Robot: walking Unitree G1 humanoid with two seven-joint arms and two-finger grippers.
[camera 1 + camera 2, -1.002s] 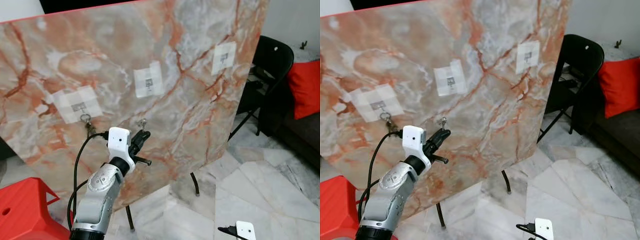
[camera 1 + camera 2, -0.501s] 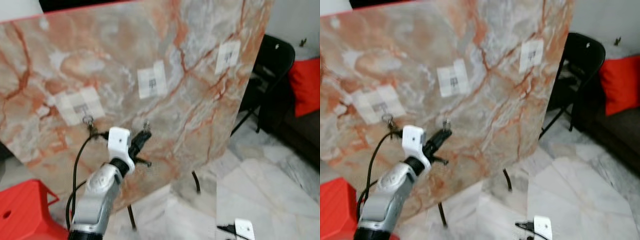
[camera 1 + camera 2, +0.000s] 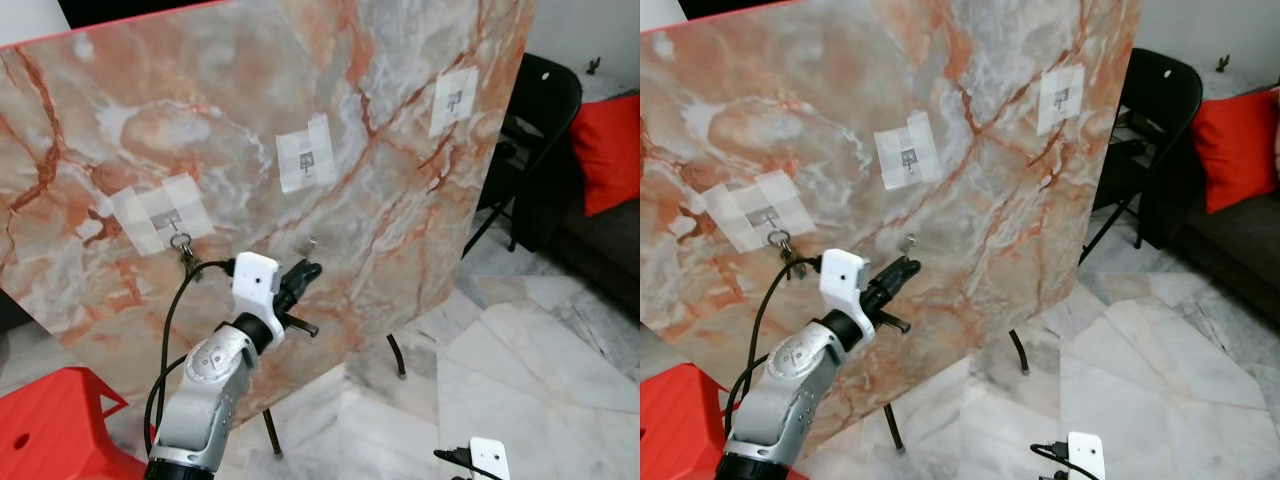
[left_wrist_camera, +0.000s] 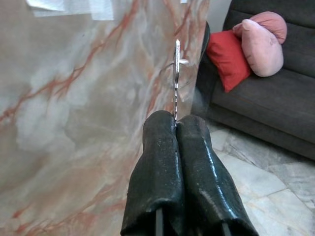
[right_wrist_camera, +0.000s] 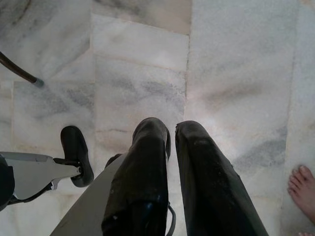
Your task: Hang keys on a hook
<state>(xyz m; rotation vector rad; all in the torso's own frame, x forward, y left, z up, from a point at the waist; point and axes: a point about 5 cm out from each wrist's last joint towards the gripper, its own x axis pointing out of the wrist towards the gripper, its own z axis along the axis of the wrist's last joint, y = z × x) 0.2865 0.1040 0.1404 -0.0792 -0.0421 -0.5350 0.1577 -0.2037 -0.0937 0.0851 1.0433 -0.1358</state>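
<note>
Fingers of the left gripper are pressed together on a key, pinching its lower part so that the flat blade stands edge-on between the two black pads. The key's long axis runs straight on from the fingers, pointing away from the wrist toward 12 o'clock in the left wrist view, with a thin wire ring around its far end. From the head camera the left gripper is raised in front of the marble board, its fingers aimed toward 1 o'clock, and the key shows just past the fingertips, near the board's face and below the middle patch.

Three white tape patches sit on the board: one at the left, one in the middle, and one at the upper right. Each has a small hook at its centre. A second set of keys hangs from the left patch's hook, at about 10 o'clock from the gripper.

The right gripper hangs low over the marble floor, its two fingers slightly parted and holding nothing. A person's bare toes are at the edge of that view.

A black folding chair stands at 3 o'clock of the board, with a red cushion beyond it, and a red stool at 7 o'clock.
</note>
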